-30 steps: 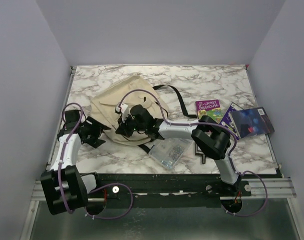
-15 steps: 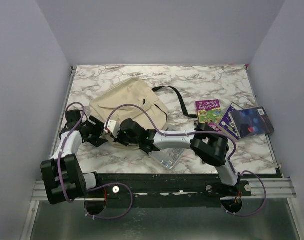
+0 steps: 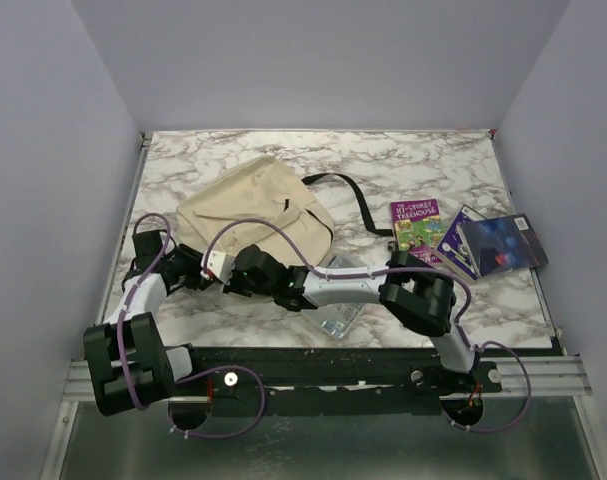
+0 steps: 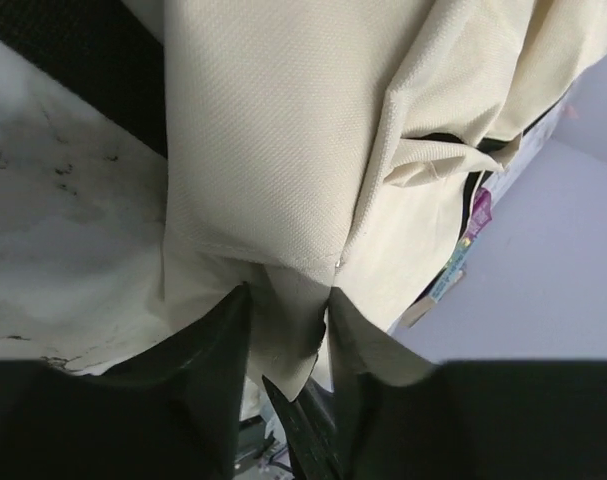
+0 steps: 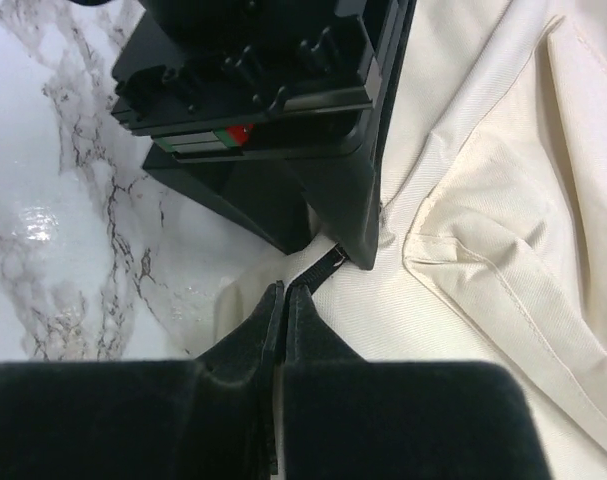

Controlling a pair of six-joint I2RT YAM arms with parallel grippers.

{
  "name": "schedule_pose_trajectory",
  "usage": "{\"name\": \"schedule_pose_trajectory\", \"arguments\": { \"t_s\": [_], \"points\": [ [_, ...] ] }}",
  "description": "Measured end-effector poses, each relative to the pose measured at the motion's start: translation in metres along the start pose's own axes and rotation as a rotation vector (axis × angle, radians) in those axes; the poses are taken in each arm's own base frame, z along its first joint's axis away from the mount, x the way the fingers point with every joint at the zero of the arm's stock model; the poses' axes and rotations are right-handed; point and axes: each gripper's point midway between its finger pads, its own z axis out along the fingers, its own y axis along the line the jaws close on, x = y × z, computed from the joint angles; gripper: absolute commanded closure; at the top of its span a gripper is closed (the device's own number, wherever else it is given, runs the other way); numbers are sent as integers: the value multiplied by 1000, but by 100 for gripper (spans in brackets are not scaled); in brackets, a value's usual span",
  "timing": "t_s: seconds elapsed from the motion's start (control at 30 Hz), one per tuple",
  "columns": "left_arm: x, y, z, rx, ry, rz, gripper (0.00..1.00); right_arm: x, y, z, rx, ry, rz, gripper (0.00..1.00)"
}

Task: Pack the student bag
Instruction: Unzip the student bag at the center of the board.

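Note:
The student bag (image 3: 253,205), cream fabric with a black strap (image 3: 348,195), lies flat at the table's left centre. My left gripper (image 3: 190,266) is at the bag's near-left corner. In the left wrist view its fingers (image 4: 223,345) pinch a fold of the cream fabric (image 4: 283,150). My right gripper (image 3: 230,277) sits just to its right at the bag's near edge. In the right wrist view that gripper (image 5: 286,290) is shut, and a black zip tab (image 5: 323,268) runs from its tips towards the left gripper's fingertip (image 5: 361,250).
A clear plastic pouch (image 3: 338,310) lies under the right forearm near the front edge. A purple-and-green book (image 3: 415,222) and a dark blue book (image 3: 495,243) lie at the right. Grey walls close in the table on three sides.
The right gripper moved a little at the bag's near-left edge, and the bag looks much the same. The left gripper's jaws narrowed onto the fabric.

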Motion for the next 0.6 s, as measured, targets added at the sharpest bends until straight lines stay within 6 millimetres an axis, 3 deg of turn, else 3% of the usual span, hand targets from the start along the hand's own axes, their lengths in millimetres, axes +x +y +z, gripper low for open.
{"name": "schedule_pose_trajectory", "arguments": {
  "t_s": [0.1,0.13,0.23,0.4,0.5,0.6],
  "points": [
    [-1,-3,1,28,-4,32,94,-2,3,-3,-1,-1,8,62],
    [-1,-4,1,38,-6,44,99,-4,5,-5,-10,-3,31,58],
    [-3,-9,0,75,-16,101,100,-14,20,-14,-81,-3,148,44],
    [-1,-15,-4,127,-35,184,100,-42,31,-34,-233,-38,514,43],
    [2,-18,-7,157,-40,225,100,-57,10,-44,-292,-66,786,48],
    [5,-22,-11,190,-48,267,100,-59,-13,-51,-337,-86,1000,51]
  ]
}}
